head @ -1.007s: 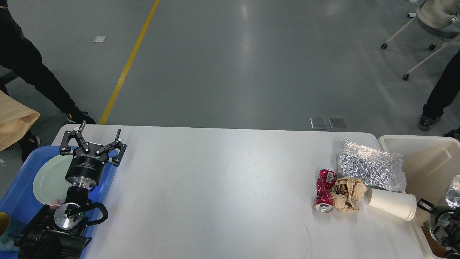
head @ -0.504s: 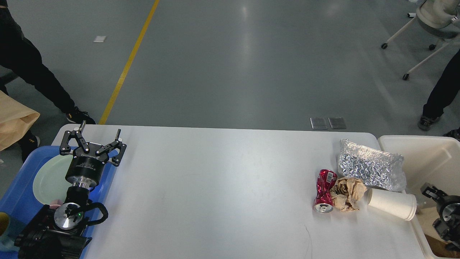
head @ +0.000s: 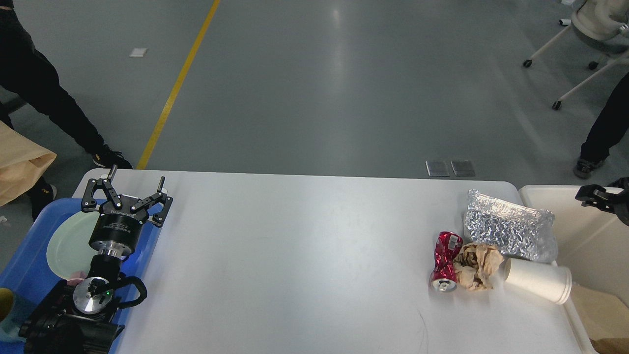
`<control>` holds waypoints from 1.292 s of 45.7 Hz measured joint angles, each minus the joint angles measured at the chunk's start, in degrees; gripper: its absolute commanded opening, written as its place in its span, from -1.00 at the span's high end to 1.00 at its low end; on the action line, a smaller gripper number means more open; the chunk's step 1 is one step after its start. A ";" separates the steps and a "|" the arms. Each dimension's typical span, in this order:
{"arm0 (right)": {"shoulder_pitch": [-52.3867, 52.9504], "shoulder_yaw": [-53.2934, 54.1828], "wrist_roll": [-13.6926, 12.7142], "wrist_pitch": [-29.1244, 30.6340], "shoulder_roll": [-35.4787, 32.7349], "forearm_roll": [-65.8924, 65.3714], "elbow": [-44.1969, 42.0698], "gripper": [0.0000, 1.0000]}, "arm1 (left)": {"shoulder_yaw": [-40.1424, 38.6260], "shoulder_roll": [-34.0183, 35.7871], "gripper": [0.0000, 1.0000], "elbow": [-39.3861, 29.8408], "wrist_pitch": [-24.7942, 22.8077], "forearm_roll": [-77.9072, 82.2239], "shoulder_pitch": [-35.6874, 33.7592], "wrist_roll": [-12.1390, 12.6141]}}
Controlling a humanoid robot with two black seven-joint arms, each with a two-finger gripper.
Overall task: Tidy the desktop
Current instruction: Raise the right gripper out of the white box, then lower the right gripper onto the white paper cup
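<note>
The white desktop (head: 295,255) fills the lower view. At its right end lie a crushed red can (head: 444,260), a crumpled brown paper (head: 475,265), a silver foil bag (head: 511,231) and a white paper cup (head: 538,279) on its side. My left gripper (head: 137,176) is open and empty, held over the desktop's left edge, far from this litter. My right gripper (head: 600,196) shows only as a dark part at the right edge, above the cream bin (head: 585,231); its fingers cannot be told apart.
A blue tray (head: 24,265) with a pale green plate (head: 66,241) sits at the left, under my left arm. People's legs stand at the far left and far right. A wheeled chair base (head: 565,59) stands at the back right.
My right gripper has risen from low over the bin to higher at the right edge. The left arm and the litter have not moved.
</note>
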 measured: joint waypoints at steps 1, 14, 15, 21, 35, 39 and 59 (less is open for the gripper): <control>3.65 -1.24 0.00 1.51 0.15 0.00 2.44 -1.00 | 0.00 -0.03 -0.93 -0.01 0.00 0.01 0.00 0.00; 31.89 -9.19 -0.13 31.61 10.25 0.03 14.25 -1.00 | 0.00 -0.01 -0.93 -0.01 0.00 0.01 0.00 0.00; 33.34 -9.22 -0.14 33.61 10.65 0.03 14.90 -1.00 | 0.00 0.00 -0.93 0.00 0.00 0.02 0.00 0.00; 44.35 -9.24 -0.15 39.56 11.59 -0.02 23.32 -1.00 | 0.00 0.03 -0.93 0.05 0.00 0.01 0.00 0.00; 68.42 -7.59 -0.55 38.72 14.19 -0.10 47.29 -0.84 | 0.00 0.02 -0.93 0.06 0.00 0.02 0.00 0.00; 69.58 -6.39 -0.59 38.12 15.09 0.00 48.85 -0.85 | 0.00 0.02 -0.93 0.06 0.00 0.02 0.00 0.00; 58.16 -8.45 -0.67 29.43 11.45 0.58 45.63 -1.00 | 0.00 -0.06 -0.93 -0.01 0.00 0.02 0.00 0.00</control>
